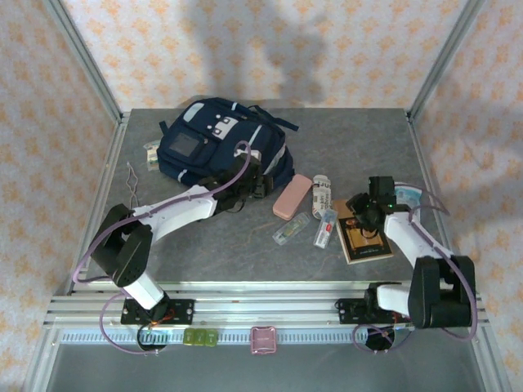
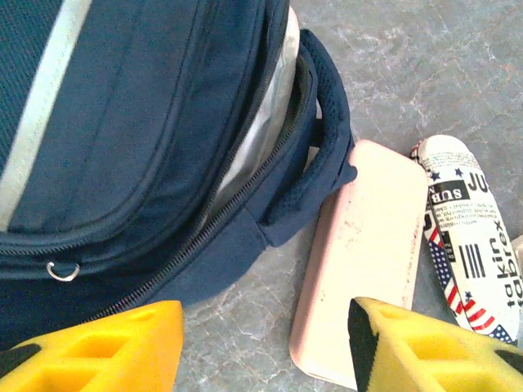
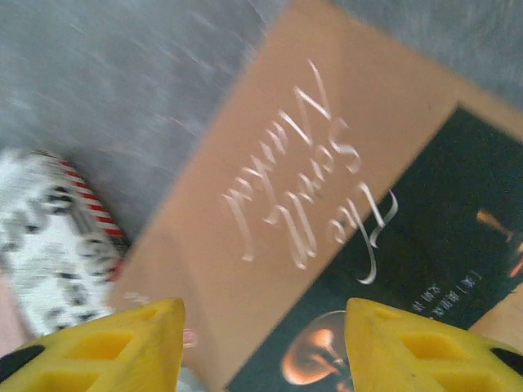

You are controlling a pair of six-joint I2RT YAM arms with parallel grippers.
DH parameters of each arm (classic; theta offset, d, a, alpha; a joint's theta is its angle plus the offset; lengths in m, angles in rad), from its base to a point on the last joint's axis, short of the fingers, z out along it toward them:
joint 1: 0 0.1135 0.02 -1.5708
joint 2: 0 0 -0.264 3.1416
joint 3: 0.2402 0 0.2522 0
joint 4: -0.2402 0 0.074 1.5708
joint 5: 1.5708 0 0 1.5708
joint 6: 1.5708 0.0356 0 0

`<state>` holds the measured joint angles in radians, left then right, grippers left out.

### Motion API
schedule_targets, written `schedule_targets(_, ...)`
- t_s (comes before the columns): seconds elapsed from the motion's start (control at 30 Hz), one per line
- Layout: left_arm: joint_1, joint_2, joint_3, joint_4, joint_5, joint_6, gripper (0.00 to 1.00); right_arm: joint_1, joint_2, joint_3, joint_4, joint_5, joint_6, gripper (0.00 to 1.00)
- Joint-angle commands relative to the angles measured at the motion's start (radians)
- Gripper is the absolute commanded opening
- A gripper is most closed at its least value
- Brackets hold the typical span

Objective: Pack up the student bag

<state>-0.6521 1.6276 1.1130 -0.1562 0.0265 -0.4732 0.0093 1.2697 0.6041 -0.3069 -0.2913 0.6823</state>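
Here, one student bag (image 1: 221, 139), one book (image 1: 366, 241), left claw (image 2: 265, 343), right claw (image 3: 263, 343) (both parted, empty)

**Student bag (image 1: 221, 143) lying at the far left, loose items trailing off to its right**

The bag is lying on the table (image 1: 212, 245). A flat case (image 1: 292, 197) is lying just beside its near right corner, and a printed roll (image 1: 322, 194) is lying just right of the case. Nearer the arms, one clear packet (image 1: 291, 231) and a second packet (image 1: 325, 229) are lying side by side. A book (image 1: 364, 237) is sitting further right, under the right gripper (image 3: 263, 343).
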Motion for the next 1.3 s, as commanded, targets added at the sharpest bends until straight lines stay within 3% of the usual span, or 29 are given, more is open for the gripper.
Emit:
schedule_targets(0.0, -0.018, 0.005, 0.003, 0.071, 0.026, -0.043, 0.58, 0.000, 0.078, -0.006, 0.109, -0.049, 0.045, 0.52)
schedule_targets(0.2, -0.025, 0.002, 0.006, 0.067, 0.021, -0.045, 0.58, -0.004, 0.257, 0.080, 0.168, 0.054, 0.090, 0.52)
schedule_targets(0.37, -0.029, 0.009, 0.007, 0.069, 0.023, -0.051, 0.58, -0.008, 0.426, 0.169, 0.279, 0.066, 0.153, 0.52)
schedule_targets(0.6, -0.030, 0.069, 0.090, 0.060, 0.037, -0.035, 0.59, 0.033, 0.609, 0.353, 0.342, -0.055, 0.210, 0.51)
schedule_targets(0.77, -0.030, 0.179, 0.232, 0.043, 0.088, -0.025, 0.59, 0.076, 0.587, 0.425, 0.301, -0.064, 0.195, 0.52)
schedule_targets(0.9, -0.033, 0.269, 0.344, 0.012, 0.118, -0.012, 0.59, 0.065, 0.496, 0.458, 0.209, 0.018, 0.125, 0.53)
schedule_targets(1.07, -0.037, 0.398, 0.480, -0.015, 0.164, -0.002, 0.60, 0.006, 0.407, 0.458, 0.126, 0.144, 0.055, 0.54)
schedule_targets(1.27, -0.045, 0.519, 0.631, -0.058, 0.197, 0.022, 0.61, -0.098, 0.404, 0.413, 0.113, 0.213, -0.002, 0.56)
